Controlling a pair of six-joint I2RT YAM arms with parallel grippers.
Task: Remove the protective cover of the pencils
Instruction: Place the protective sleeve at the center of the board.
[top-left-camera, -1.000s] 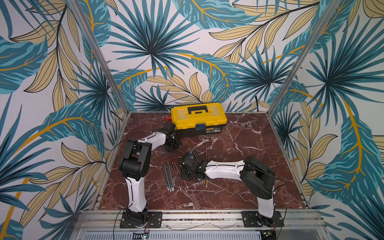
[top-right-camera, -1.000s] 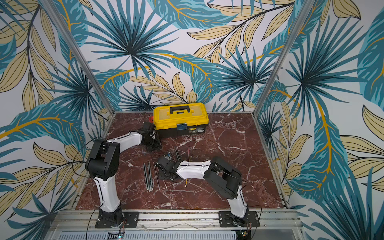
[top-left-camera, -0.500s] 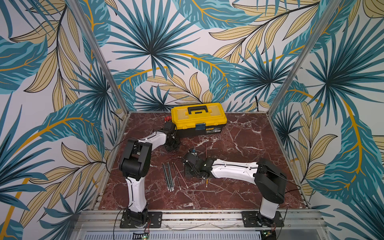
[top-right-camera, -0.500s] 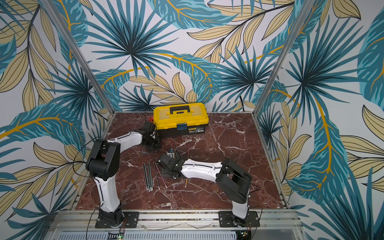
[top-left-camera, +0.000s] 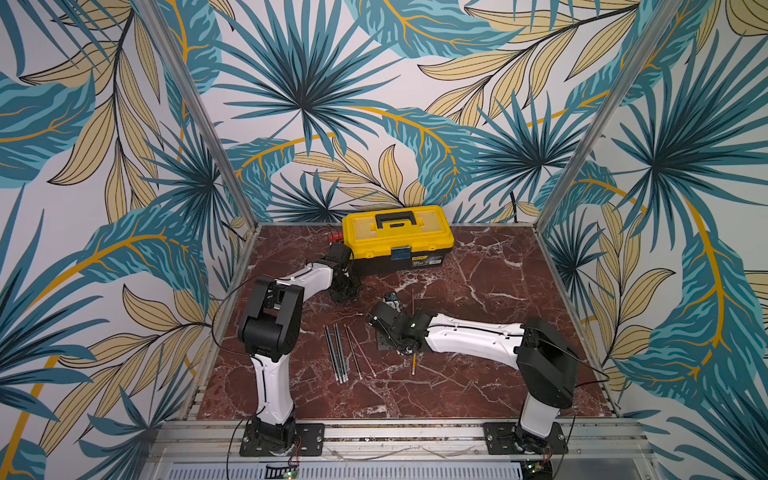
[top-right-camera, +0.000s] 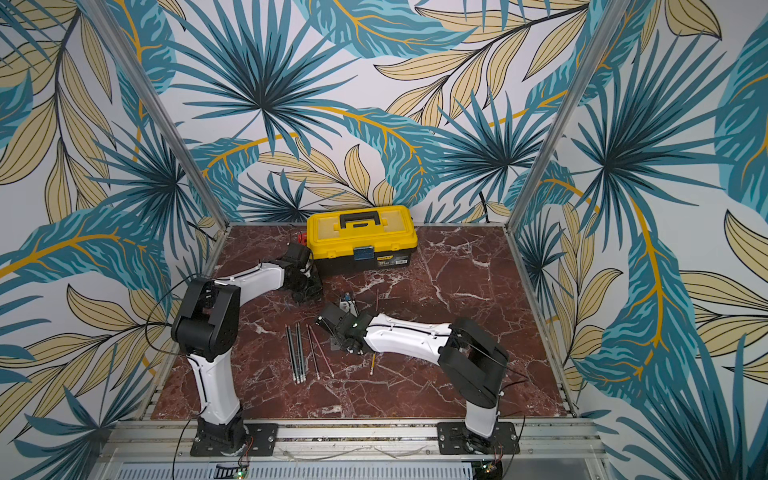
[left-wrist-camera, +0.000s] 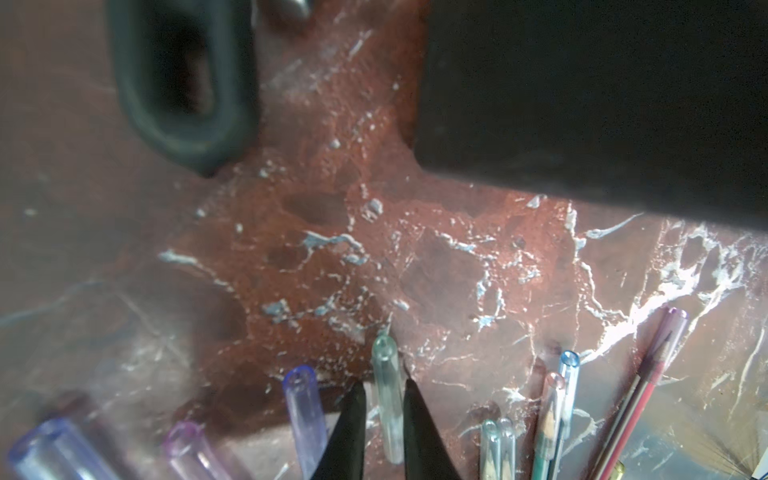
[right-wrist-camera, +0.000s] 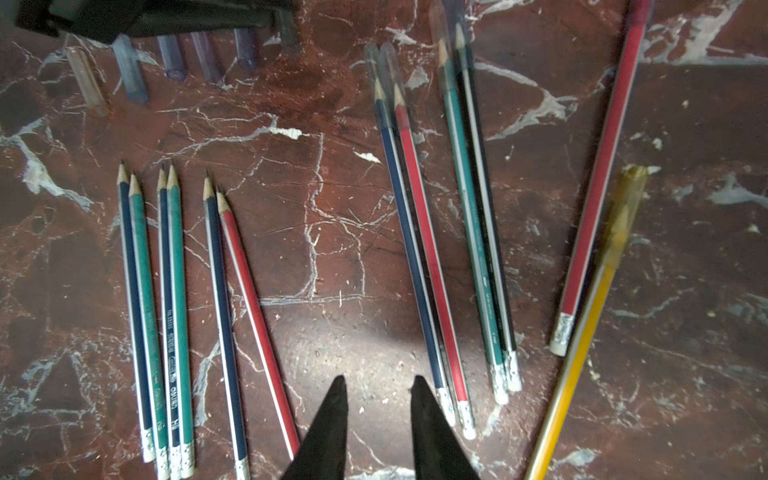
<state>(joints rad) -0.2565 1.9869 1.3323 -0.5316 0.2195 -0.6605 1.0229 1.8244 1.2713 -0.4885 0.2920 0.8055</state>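
Note:
In the left wrist view my left gripper (left-wrist-camera: 384, 382) stands low over the marble, its jaws slightly apart around a pale green protective cover (left-wrist-camera: 386, 399) that lies between them with a sliver of gap on one side. More loose covers, blue (left-wrist-camera: 305, 415) and purple (left-wrist-camera: 187, 449), lie beside it. My right gripper (right-wrist-camera: 379, 380) is open and empty above the marble. To one side lie several bare pencils (right-wrist-camera: 174, 311). Capped pencils (right-wrist-camera: 415, 249) lie on the other side, with a yellow pencil (right-wrist-camera: 582, 332). Both top views show the pencils (top-left-camera: 340, 353) (top-right-camera: 299, 353).
A yellow toolbox (top-left-camera: 397, 241) (top-right-camera: 361, 239) stands at the back, close to my left gripper (top-left-camera: 347, 291). Its dark base (left-wrist-camera: 582, 104) and a dark looped handle (left-wrist-camera: 183, 83) lie just beyond the covers. Patterned walls enclose the marble table (top-left-camera: 498, 291).
The right arm's elbow has swung to the right and its jaws have widened. The left jaws have loosened slightly; the left arm has stayed in place.

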